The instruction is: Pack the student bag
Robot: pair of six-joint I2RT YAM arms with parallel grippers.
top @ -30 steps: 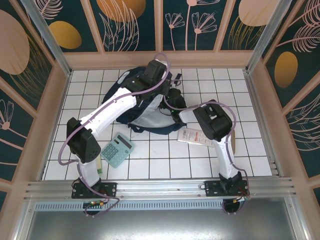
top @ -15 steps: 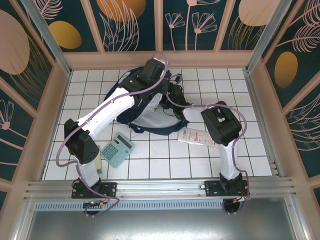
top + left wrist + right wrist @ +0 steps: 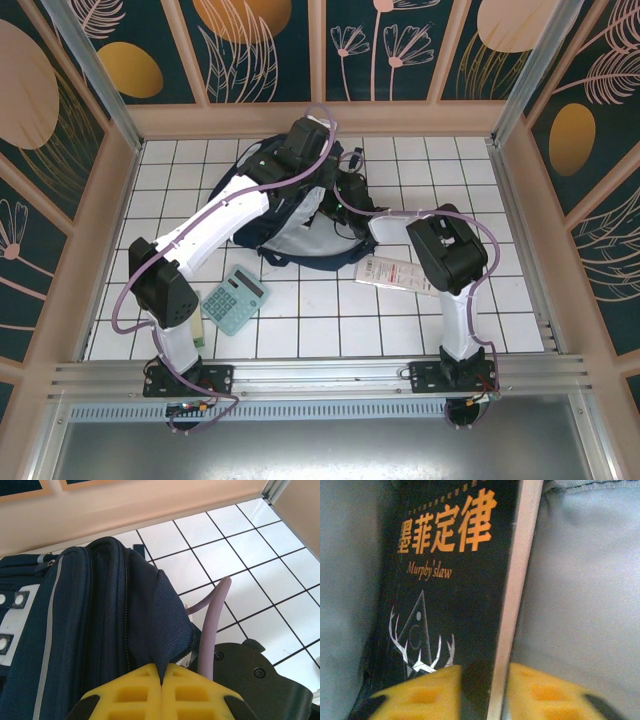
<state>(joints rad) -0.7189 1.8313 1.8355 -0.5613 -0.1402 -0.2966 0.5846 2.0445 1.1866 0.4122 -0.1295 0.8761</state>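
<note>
The white tiled table (image 3: 330,310) is walled on the left, right and far sides. The student bag (image 3: 300,235) lies at the far middle, close to the back wall, its mouth gaping toward the arms and showing light grey lining. Bare tiles lie open on both sides of it and across the front middle.

The overhead view shows both arms reaching into that same spot. The left arm (image 3: 215,225) slants across from the near left and the right arm (image 3: 445,250) bends in from the near right, their wrists close together over the bag. The fingers are hard to make out from there.

The wrist cameras show them. The left gripper (image 3: 161,677) has its yellow fingers pressed together on a fold of navy fabric at the bag's zipped rim, and this view looks along the bag's outside, with its reflective stripe. The right gripper (image 3: 485,690) is inside the bag, grey lining on both sides. A black book (image 3: 445,580) with orange lettering stands edge-on between its fingers. The fingers sit narrowly apart and seem to touch both faces, though the close-up is blurred.

On the near tiles, a teal calculator (image 3: 234,298) sits just beside the left arm's elbow. A white packet (image 3: 392,272) lies partly under the right arm, just in front of the bag.
</note>
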